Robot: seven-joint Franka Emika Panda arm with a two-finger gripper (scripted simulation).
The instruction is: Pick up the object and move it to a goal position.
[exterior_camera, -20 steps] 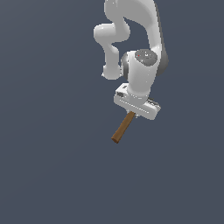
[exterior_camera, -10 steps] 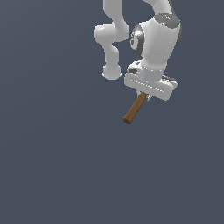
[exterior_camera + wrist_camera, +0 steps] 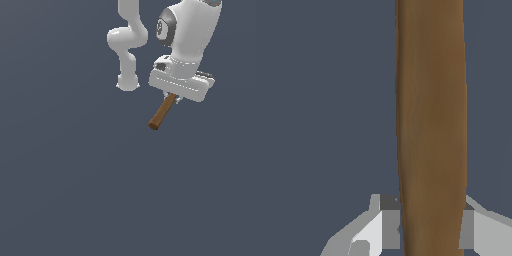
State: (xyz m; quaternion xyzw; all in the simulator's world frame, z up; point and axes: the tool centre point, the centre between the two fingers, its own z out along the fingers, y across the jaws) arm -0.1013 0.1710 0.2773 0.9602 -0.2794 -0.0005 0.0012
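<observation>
Background [image 3: 65,190] is one flat slate blue-grey field filling the whole exterior view; no seam, edge or horizon separates floor from wall. Lighting is even and diffuse, with only a faint gradient, slightly lighter toward the top left. Wrist view shows the same plain blue-grey surface [image 3: 321,100], untextured.

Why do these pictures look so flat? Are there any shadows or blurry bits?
Exterior view: even simulator lighting, no cast shadow on the plain grey ground, only soft shading on the white arm; edges are sharp. Wrist view: the hammer handle runs down the frame, close and slightly soft in grain, clamped in the end effector; no glare.
</observation>
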